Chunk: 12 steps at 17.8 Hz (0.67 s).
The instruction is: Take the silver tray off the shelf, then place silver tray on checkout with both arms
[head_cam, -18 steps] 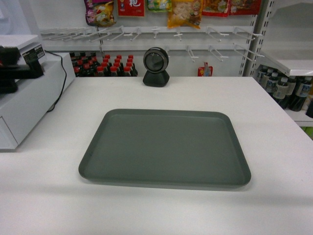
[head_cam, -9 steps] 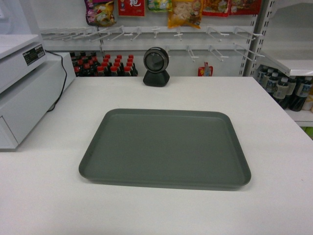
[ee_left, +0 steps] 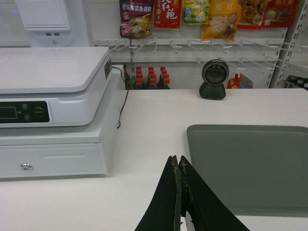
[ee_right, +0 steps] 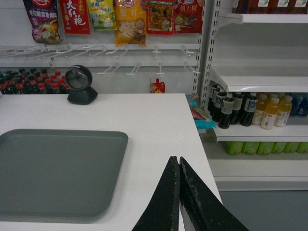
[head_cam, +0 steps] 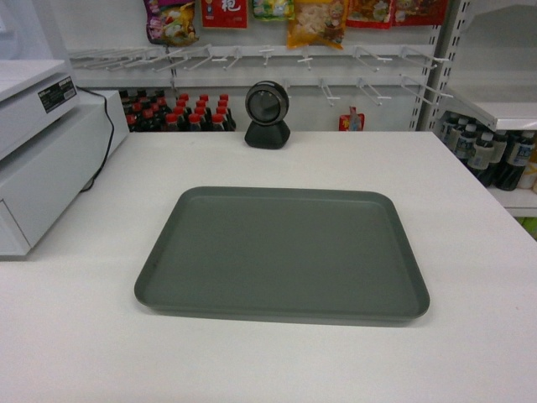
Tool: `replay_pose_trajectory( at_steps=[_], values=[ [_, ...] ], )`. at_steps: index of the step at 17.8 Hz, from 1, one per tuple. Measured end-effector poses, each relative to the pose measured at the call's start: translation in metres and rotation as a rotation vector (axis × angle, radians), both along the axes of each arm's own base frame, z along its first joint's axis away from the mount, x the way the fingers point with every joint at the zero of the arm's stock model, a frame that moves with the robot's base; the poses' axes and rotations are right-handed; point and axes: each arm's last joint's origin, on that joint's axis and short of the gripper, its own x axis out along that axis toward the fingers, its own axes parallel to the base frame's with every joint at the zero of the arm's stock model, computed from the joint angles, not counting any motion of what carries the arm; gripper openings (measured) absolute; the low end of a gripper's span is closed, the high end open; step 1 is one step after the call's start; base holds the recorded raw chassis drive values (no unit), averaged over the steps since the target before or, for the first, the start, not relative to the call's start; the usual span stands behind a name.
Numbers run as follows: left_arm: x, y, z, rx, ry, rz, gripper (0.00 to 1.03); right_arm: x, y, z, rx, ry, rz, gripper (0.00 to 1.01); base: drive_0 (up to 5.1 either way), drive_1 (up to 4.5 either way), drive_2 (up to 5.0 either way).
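Your tray (head_cam: 283, 255) lies flat on the checkout (head_cam: 470, 218); left gripper (ee_left: 178, 161) and right gripper (ee_right: 177, 162) are pressed together, empty, beside it.

Legible text is limited to the hanging snack packets above the wire peg rail. The red rectangular snack packet (ee_left: 167, 13) carries large white Chinese characters, reading roughly "大红袍"; the same packet (ee_right: 74, 15) shows them in the right wrist view. The small black label (head_cam: 57, 93) on the white boxy cash register bears print too small to read. Bottle labels are illegible.
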Motion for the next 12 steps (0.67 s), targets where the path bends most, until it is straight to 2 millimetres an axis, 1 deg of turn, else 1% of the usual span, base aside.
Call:
replay_pose_trajectory(
  at_steps=[5, 12],
  values=[
    [-0.011, 0.0, 0.004, 0.0, -0.015, 0.0, 0.01, -0.011, 0.0, 0.003, 0.0, -0.01, 0.0, 0.02, 0.0, 0.0, 0.0],
    [-0.022, 0.0, 0.005, 0.0, -0.018, 0.0, 0.01, -0.022, 0.0, 0.004, 0.0, -0.013, 0.0, 0.02, 0.0, 0.0, 0.0]
  ],
)
